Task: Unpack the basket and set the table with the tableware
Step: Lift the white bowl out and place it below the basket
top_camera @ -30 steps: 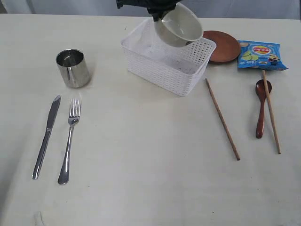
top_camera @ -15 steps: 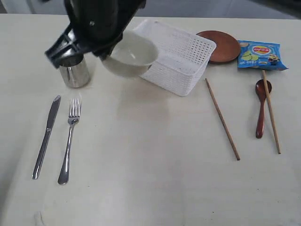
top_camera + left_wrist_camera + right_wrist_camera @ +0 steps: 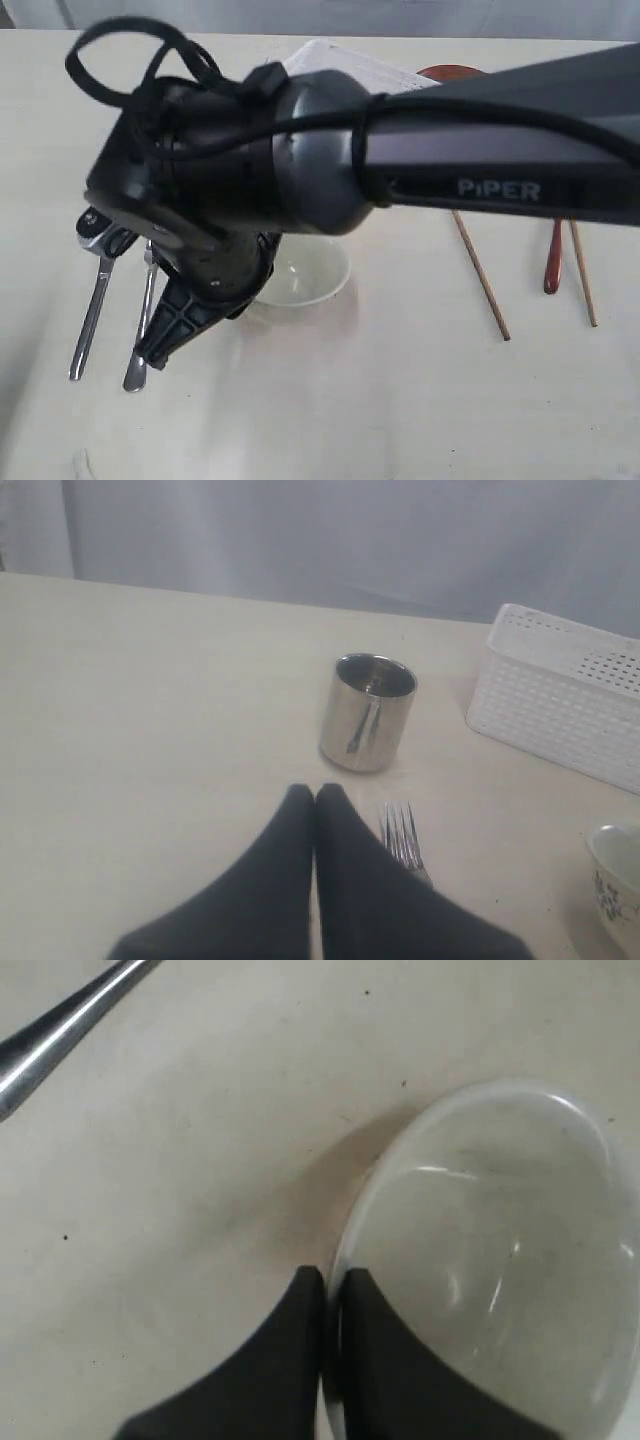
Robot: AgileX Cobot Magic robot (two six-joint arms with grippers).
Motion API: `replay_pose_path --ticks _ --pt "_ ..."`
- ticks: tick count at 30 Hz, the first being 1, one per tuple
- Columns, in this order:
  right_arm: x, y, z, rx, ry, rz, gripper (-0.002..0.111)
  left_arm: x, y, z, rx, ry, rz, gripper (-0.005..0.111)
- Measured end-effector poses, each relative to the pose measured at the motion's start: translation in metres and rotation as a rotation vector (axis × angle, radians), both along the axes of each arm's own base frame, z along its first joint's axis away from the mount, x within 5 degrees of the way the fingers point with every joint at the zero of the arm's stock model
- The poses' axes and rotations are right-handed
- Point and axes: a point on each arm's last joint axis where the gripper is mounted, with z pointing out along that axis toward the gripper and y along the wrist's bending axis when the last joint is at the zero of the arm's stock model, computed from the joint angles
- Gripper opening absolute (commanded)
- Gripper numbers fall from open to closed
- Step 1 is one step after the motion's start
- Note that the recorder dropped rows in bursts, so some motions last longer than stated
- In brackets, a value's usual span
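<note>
The pale bowl [image 3: 305,275] sits low over the table [image 3: 400,400], right of the fork [image 3: 135,368] and knife [image 3: 92,312]; I cannot tell whether it touches. My right gripper [image 3: 333,1278] is shut on the rim of the bowl [image 3: 490,1260], one finger inside and one outside. Its arm [image 3: 330,150] reaches across from the right and hides the cup in the exterior view. My left gripper [image 3: 314,792] is shut and empty, facing the steel cup [image 3: 367,712] and fork tines [image 3: 403,835]. The white basket [image 3: 565,705] stands behind.
Two chopsticks [image 3: 480,270] [image 3: 582,275] and the dark red spoon [image 3: 553,262] lie on the right. A sliver of the brown plate [image 3: 450,71] shows behind the arm. A steel handle [image 3: 60,1025] lies near the bowl.
The right arm has carried the bowl from above the basket to the left and down to the table beside the fork. The arm now fills much of the exterior view.
</note>
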Motion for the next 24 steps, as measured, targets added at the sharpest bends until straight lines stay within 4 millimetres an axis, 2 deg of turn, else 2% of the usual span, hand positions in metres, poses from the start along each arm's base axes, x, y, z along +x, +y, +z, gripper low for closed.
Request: replay_pose_path --ticks 4,9,10,14,15,16,20,24 --pt "-0.008 -0.004 -0.014 0.012 -0.006 0.007 -0.001 0.0 0.0 0.0 0.0 0.0 0.0 0.0" --pt "-0.008 -0.004 -0.017 0.031 -0.012 0.016 0.0 0.0 0.0 0.0 0.0 0.0 0.0 0.0" --pt "-0.008 -0.004 -0.017 0.031 -0.012 0.016 0.005 0.0 0.0 0.0 0.0 0.0 0.0 0.0" --pt "-0.009 -0.006 -0.018 0.021 -0.003 0.017 0.05 0.0 0.0 0.0 0.0 0.0 0.0 0.0" --pt "-0.009 -0.006 -0.018 0.018 0.0 0.016 0.055 0.0 0.0 0.0 0.0 0.0 0.0 0.0" --pt "-0.01 -0.006 -0.018 0.019 0.002 0.016 0.056 0.0 0.0 0.0 0.0 0.0 0.0 0.0" --pt "-0.011 -0.009 -0.001 0.057 -0.014 0.012 0.053 0.0 0.0 0.0 0.0 0.0 0.0 0.0" --pt "-0.013 -0.017 0.033 0.134 -0.056 0.014 0.053 0.0 0.0 0.0 0.0 0.0 0.0 0.0"
